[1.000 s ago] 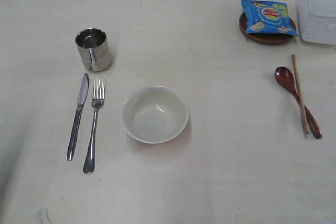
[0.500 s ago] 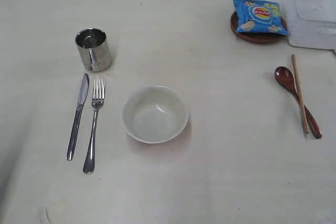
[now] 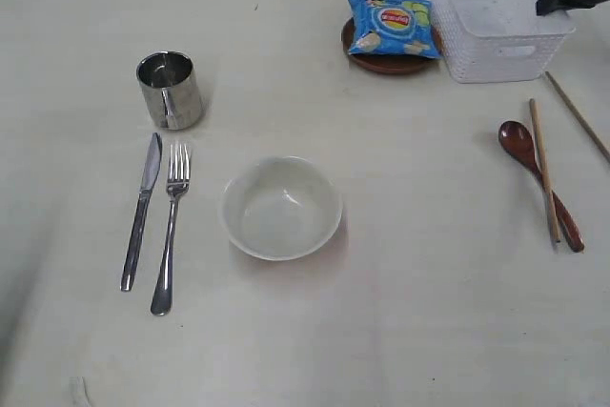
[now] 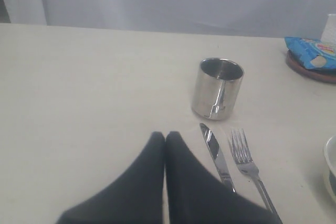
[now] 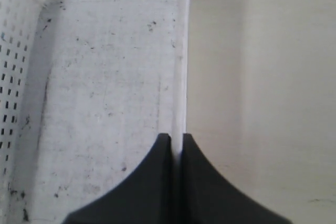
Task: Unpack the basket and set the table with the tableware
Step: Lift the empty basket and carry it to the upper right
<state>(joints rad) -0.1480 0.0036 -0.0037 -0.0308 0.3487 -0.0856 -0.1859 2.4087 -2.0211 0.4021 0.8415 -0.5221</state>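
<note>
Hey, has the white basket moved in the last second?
Yes. The basket has slid left in the exterior view, away from the right edge, while the wooden spoon stayed put.

Left side of tabletop [image 3: 429, 331]: mug [image 3: 170, 90] at back, knife [image 3: 141, 212] and fork [image 3: 170, 228] side by side in front of it, knife outermost. Bowl [image 3: 281, 207] centre, right of fork. Back right: chip bag [image 3: 391, 24] on plate [image 3: 386, 66], basket [image 3: 496, 59] just beside, further right. In front of basket, chopstick [image 3: 544, 169] lies over the handle of spoon [image 3: 539, 181]; second chopstick [image 3: 578, 117] lies apart, further right.
</note>
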